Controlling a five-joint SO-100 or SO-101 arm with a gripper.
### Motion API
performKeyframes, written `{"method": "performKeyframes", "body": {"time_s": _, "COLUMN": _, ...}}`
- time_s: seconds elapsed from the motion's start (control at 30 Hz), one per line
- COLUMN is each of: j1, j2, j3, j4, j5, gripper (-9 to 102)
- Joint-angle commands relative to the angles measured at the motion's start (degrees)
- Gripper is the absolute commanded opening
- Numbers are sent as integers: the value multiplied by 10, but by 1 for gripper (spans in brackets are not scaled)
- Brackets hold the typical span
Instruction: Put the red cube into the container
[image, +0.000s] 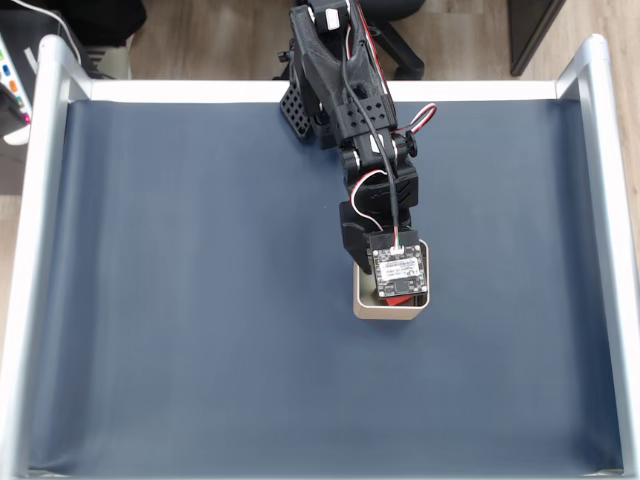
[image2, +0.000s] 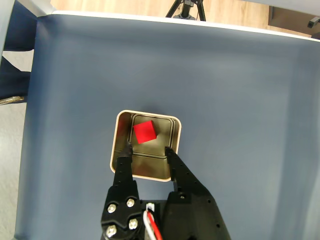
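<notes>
Gripper (image2: 148, 147) open and empty above the container (image2: 121, 135), red cube (image2: 145, 132) loose inside

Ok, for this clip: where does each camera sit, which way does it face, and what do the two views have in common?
Fixed view: mounted above, looking straight down on the blue mat; the black arm reaches in from the top edge and covers most of the container.
Wrist view: rides on the arm, looking down past the gripper, whose jaws stand open over the container, with the red cube lying inside.
Shared: both show the container, a bit of red in it, and the mat.
</notes>
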Motion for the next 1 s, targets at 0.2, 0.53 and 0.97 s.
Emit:
{"method": "performKeyframes", "body": {"time_s": 0.2, "j1": 6, "j2": 18, "j3": -5, "j4": -15, "j5": 1, "gripper": 20}}
{"method": "performKeyframes", "body": {"time_s": 0.53, "j1": 9, "j2": 72, "j3": -12, "j4": -16, "j5": 2, "gripper": 0}}
{"method": "performKeyframes", "body": {"time_s": 0.97, "j1": 100, "j2": 316, "j3": 139, "j4": -52, "j5": -48, "gripper": 0}}
